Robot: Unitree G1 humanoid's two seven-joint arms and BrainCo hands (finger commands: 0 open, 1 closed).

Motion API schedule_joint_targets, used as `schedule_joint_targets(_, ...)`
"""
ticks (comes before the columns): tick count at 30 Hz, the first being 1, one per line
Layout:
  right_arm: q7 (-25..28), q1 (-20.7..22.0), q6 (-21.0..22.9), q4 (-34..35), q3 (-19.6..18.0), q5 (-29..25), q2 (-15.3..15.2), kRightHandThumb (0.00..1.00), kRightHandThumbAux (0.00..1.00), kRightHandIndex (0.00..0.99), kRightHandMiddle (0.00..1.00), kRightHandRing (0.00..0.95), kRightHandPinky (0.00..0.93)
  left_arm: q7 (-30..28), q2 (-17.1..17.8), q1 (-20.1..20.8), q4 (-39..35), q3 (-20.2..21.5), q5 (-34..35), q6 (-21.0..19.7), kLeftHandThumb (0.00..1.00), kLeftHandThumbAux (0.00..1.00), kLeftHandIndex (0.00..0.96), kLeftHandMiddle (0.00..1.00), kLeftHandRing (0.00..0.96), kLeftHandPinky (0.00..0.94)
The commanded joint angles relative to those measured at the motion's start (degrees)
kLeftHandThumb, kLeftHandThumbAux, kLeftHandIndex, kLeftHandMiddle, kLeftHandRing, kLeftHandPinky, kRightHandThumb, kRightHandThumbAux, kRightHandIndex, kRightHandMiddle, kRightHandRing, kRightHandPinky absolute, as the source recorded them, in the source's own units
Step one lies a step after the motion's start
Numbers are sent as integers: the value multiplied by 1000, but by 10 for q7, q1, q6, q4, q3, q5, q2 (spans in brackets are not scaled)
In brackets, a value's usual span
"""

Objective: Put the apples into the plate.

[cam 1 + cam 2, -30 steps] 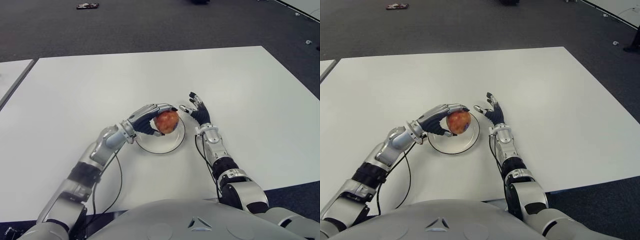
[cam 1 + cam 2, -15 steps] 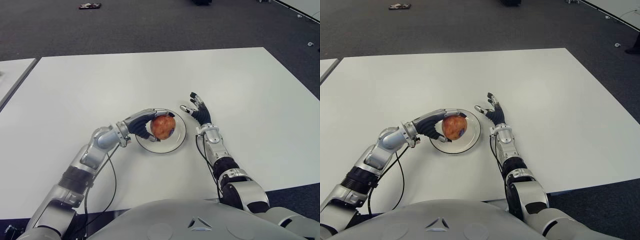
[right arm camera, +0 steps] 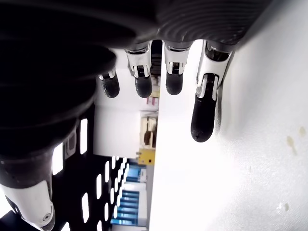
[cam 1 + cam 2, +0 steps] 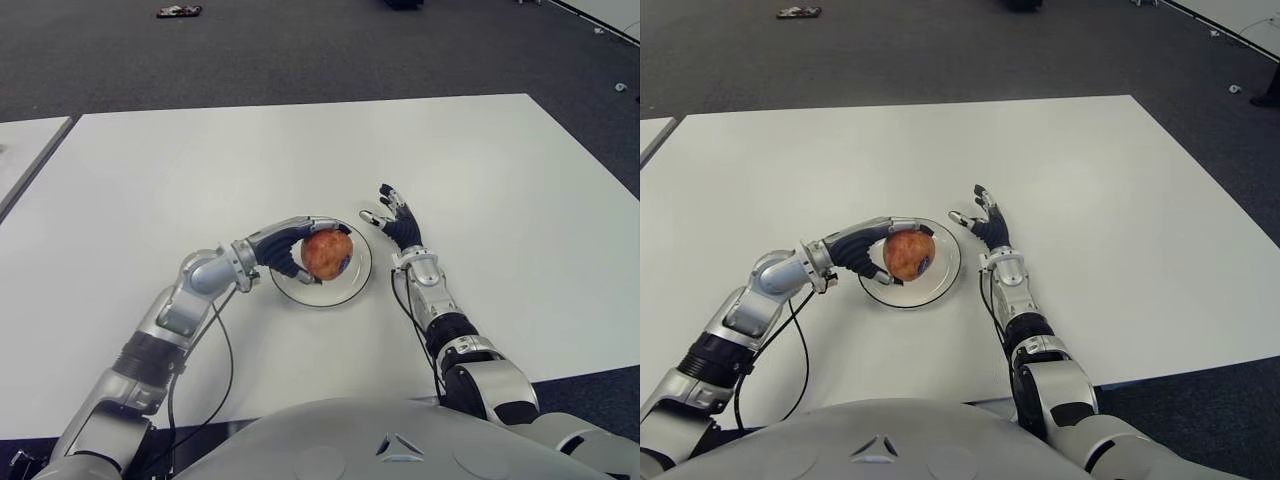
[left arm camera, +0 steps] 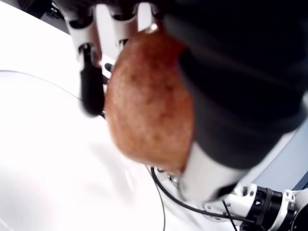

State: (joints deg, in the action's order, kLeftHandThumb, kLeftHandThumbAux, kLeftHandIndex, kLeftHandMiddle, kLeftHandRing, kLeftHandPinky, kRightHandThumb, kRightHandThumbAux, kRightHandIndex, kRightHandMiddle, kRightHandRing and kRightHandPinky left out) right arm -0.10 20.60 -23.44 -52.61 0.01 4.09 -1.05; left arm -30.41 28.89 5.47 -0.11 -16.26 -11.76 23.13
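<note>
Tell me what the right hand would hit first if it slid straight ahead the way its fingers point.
Probably nothing: the right hand is open beside the plate, fingers pointing away from the robot over bare table. The apple in the left hand lies off that line.

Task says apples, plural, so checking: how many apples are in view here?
1. The apple is over the plate, held in the left hand. The right hand, open beside the plate, holds none; no others visible.
</note>
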Motion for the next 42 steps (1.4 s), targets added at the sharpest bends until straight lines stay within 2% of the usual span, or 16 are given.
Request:
schedule_joint_targets(1,8,-24,28,-30,3,0,0,71,684,0,0,14,41,-9,4,6,-11,8,8,-12,333,113,0,0,0,0)
schedule_joint_targets(11,16,-24,24,-32,1,-2,1,68,678,0,0,7,53,31,-4,-3,-25,23,-39,-38,369,117,0,0,0,0)
schedule_joint_targets(21,20,-25,27,-31,0,-5,3,81,691,0,0,10,69,99,-16,-11,-37,35,-107,-55,317,134,0,0,0,0)
schedule_joint_targets(25,21,-26,29,-28,0,-4,4,87,694,0,0,12,73,170,-15,-5,-31,35,-194,-59,299,127,0,0,0,0)
schedule_joint_targets(31,23,-28,31,-24,1,-4,4,89,689,0,0,17,80,243,-13,19,16,22,-276,-62,275,116,0,0,0,0)
schedule_joint_targets(37,25,-31,30,-22,1,-4,3,87,687,0,0,21,83,291,-13,28,27,5,-347,-84,229,115,0,0,0,0)
schedule_joint_targets(42,24,-32,29,-23,1,-2,3,90,692,0,0,26,94,306,-16,31,27,-5,-388,-107,194,123,0,0,0,0)
